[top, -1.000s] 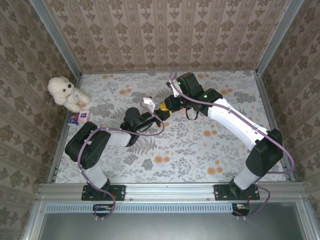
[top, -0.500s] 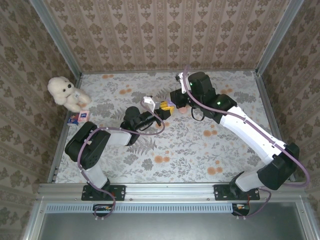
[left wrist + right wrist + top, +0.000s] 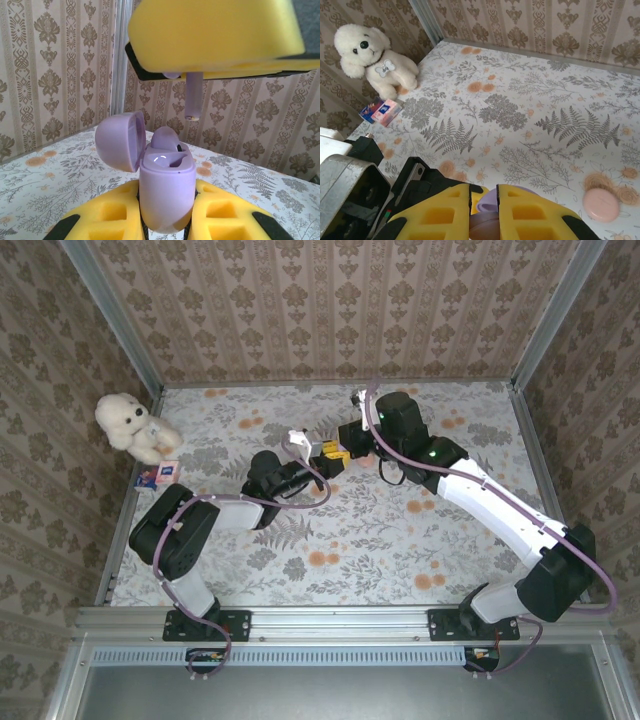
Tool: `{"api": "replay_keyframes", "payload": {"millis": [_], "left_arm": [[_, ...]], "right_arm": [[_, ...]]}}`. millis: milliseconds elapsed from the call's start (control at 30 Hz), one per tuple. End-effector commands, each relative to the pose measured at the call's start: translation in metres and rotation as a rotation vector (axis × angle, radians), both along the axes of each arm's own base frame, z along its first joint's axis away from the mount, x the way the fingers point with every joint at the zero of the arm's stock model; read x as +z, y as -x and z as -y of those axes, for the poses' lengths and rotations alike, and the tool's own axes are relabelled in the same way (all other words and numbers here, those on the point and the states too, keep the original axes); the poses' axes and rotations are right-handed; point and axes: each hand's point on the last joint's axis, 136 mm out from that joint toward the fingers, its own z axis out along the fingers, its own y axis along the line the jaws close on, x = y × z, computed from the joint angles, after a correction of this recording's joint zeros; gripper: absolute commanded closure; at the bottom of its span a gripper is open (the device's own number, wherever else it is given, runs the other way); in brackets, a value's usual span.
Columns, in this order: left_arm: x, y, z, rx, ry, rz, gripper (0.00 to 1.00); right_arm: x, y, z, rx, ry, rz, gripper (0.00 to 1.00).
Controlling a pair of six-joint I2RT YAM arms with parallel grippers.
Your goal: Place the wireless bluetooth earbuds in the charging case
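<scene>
One lilac earbud (image 3: 194, 97) hangs stem-down over open lilac case (image 3: 167, 195) holding seated earbud (image 3: 166, 137).

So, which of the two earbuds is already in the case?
The lower earbud, seated in the open lilac case. The upper earbud hangs above it, stem down, pinched in the right tool.

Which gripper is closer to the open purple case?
Left. The left gripper clamps the lilac plastic charging case; the right gripper hangs above it, pinching a lilac earbud.
</scene>
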Motion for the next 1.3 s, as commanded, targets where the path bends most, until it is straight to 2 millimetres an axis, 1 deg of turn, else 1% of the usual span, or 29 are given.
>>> {"api": "replay_keyframes", "payload": {"millis": [0, 333, 500, 667, 833, 1033, 1200, 1267], "left_arm": [[0.032, 0.008, 0.002, -0.034, 0.063, 0.058, 1.0], [0.035, 0.01, 0.002, -0.038, 0.069, 0.062, 1.0], [0.037, 0.01, 0.002, -0.039, 0.071, 0.067, 1.0], [0.039, 0.011, 0.003, -0.043, 0.073, 0.07, 1.0], [0.039, 0.011, 0.003, -0.042, 0.073, 0.073, 1.0], [0.04, 0.011, 0.003, -0.041, 0.074, 0.075, 1.0], [0.041, 0.011, 0.002, -0.037, 0.074, 0.079, 1.0], [0.041, 0.011, 0.002, -0.038, 0.074, 0.081, 1.0]], "right_arm": [[0.007, 0.0, -0.001, -0.005, -0.036, 0.019, 0.84], [-0.009, -0.003, 0.003, -0.03, 0.002, 0.012, 0.84], [-0.019, -0.004, 0.003, -0.031, 0.03, 0.006, 0.85], [-0.024, -0.004, 0.0, -0.024, 0.046, 0.002, 0.85], [-0.028, -0.001, -0.004, -0.002, 0.078, -0.001, 0.85], [-0.04, 0.006, -0.01, 0.021, 0.144, 0.001, 0.85], [-0.048, 0.01, -0.01, 0.02, 0.169, -0.007, 0.86], [-0.048, 0.01, -0.008, 0.012, 0.174, -0.003, 0.86]]}}
